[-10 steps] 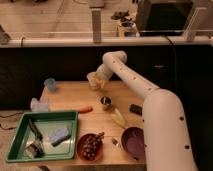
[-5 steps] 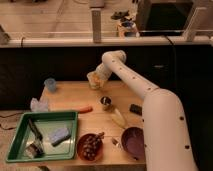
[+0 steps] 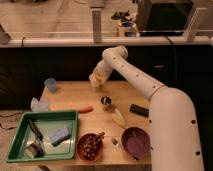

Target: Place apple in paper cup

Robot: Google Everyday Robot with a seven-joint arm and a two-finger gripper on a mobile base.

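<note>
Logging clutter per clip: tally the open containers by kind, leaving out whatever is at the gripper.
Cups: 2, blue cup, metallic cup
Bowls: 2, purple bowl, red bowl
Trays: 1, green tray
Total: 5
The gripper is at the table's far edge.

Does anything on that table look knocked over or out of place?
The long pale-yellow item, between the small dark cup and the purple bowl, looks like a banana or corn cob, not something knocked over. A crumpled translucent piece sits at the left edge of the table. The gripper hangs over the table's back.
</note>
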